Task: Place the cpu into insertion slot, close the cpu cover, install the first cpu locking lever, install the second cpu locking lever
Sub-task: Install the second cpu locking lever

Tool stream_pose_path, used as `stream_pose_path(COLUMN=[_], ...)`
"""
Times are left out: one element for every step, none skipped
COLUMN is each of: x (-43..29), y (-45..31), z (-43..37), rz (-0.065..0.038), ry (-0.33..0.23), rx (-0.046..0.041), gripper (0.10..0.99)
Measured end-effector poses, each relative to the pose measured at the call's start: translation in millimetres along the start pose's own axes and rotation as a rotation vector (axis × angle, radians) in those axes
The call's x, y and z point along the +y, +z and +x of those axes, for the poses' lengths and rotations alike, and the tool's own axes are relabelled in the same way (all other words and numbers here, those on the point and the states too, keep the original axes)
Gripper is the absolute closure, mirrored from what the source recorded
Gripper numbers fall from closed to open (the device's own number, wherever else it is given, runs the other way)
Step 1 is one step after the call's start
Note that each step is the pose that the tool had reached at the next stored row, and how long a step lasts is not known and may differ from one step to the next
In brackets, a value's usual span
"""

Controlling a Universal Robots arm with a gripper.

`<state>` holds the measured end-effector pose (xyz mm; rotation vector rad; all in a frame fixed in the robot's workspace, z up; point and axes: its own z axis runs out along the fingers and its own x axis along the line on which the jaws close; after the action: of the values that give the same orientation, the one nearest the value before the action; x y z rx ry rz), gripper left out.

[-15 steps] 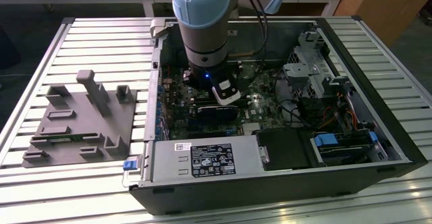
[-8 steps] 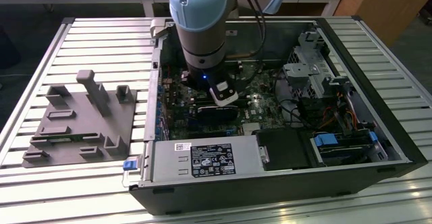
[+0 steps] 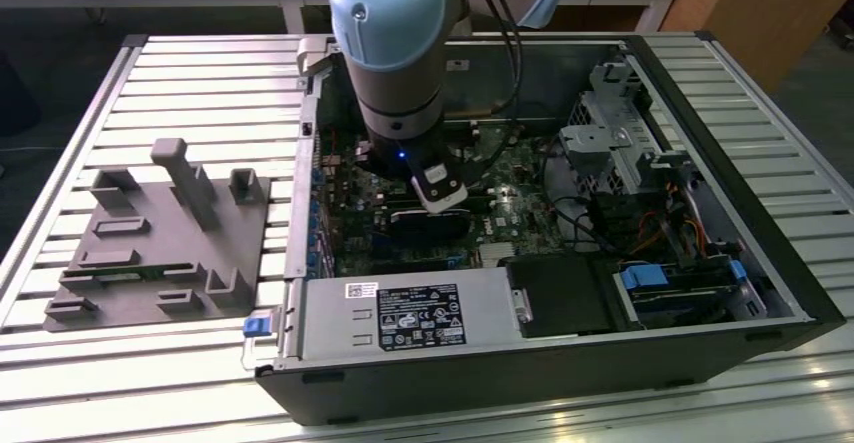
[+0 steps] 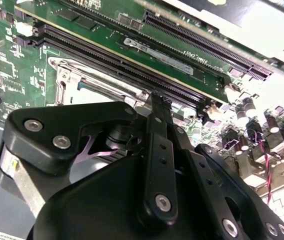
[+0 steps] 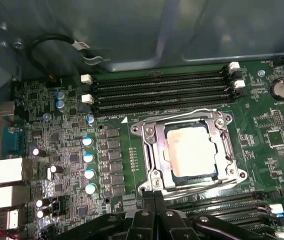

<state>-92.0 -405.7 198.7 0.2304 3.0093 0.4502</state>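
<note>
Seated flat in the insertion slot: the cpu, dull silver top facing up, so already where the task wants it. Folded down around the chip, the cpu cover, a silvery frame whose cut-out leaves the chip's top bare; appears to lie level, which judges as closed. Cannot tell whether the thin wire levers along the frame's edges are hooked home.

Poised right at one edge of that frame in the first wrist view, the gripper, fingertips drawn together with nothing seen between them; probably brought there to work on the cover's edge or a lever. Whether touching the metal, cannot tell.

Reaching straight down into the open computer case at the middle of the exterior view, the arm, a posture that suits pressing downward on the board. Standing at the exterior view's left on the slatted table, a grey holder block, well apart from the work.

As for writing: a white label with dark print on the silver box at lower middle of the exterior view, plus fine white lettering across the green board; none read off here
</note>
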Motion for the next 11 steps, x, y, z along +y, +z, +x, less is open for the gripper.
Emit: stream_pose_path(x=[-0.1, -0.2, -0.3, -0.3, -0.5, -0.6, -0.7, -0.8, -1.0, -1.1, -1.2], y=[0.4, 0.7, 1.1, 1.5, 1.9, 2.3, 2.7, 3.1, 3.5, 3.8, 4.2], z=[0.0, 0.0, 0.1, 0.1, 0.1, 0.2, 0.2, 0.3, 0.4, 0.5, 0.5], rz=[-0.004, -0.007, -0.011, -0.013, -0.015, -0.017, -0.019, -0.02, -0.021, -0.023, -0.024], ry=[0.0, 0.001, 0.001, 0.001, 0.002, 0.002, 0.002, 0.002, 0.002, 0.003, 0.003], rx=[0.0005, 0.0009, 0.0014, 0.0017, 0.002, 0.0023, 0.0025, 0.0027, 0.0029, 0.0031, 0.0033], gripper=[0.98, 0.98, 0.98, 0.98, 0.98, 0.98, 0.98, 0.98, 0.98, 0.98, 0.98])
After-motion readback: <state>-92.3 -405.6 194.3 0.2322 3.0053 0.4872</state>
